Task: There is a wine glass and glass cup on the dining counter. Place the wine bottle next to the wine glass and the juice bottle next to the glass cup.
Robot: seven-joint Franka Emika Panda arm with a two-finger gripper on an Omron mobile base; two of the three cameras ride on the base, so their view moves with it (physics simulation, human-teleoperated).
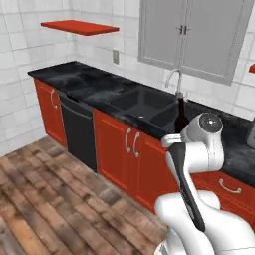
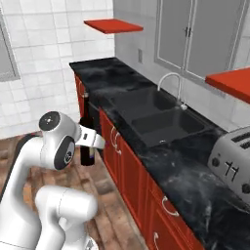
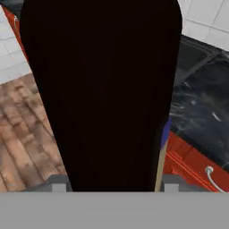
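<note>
gripper (image 2: 91, 138): closed around the wine bottle (image 2: 86, 132) | bottle: upright, up in the air | place: in front of the red drawers, near the sink (image 2: 161, 122)

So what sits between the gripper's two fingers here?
The wine bottle: its dark body stands between the fingers of the gripper in the hand view.

Dark glossy glass wine bottle (image 3: 103, 89)
</note>
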